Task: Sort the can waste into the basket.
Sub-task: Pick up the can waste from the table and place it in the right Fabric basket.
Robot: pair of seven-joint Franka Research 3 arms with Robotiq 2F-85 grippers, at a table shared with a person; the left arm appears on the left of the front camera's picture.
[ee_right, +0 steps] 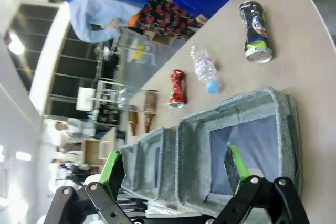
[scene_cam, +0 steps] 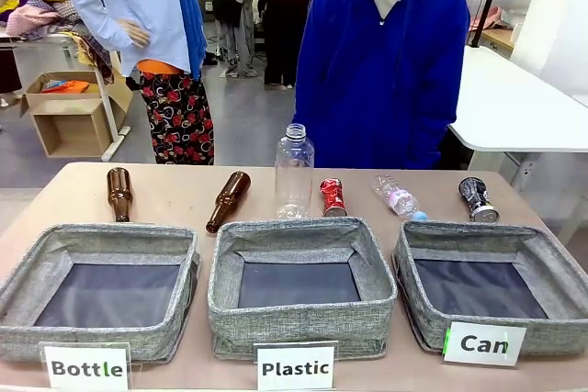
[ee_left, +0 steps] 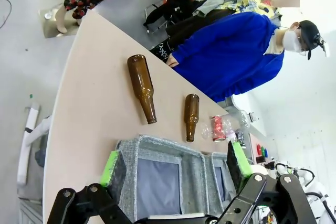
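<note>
The red can (scene_cam: 333, 196) and black can (scene_cam: 479, 199) lie on the desk (scene_cam: 184, 195) behind the basket (scene_cam: 487, 234), ready for picking. The left end effector (ee_left: 174, 163) and right end effector (ee_right: 174, 165) gape wide, empty.

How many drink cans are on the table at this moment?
2. The red can is behind the Plastic basket; the black can is behind the Can basket. None looks hidden.

Can basket (scene_cam: 469, 238): coarse grey woven cloth, matt. Red can (scene_cam: 333, 196), black can (scene_cam: 479, 199): glossy metal (red one shiniest). Tabletop (scene_cam: 175, 192): smooth, matt.
</note>
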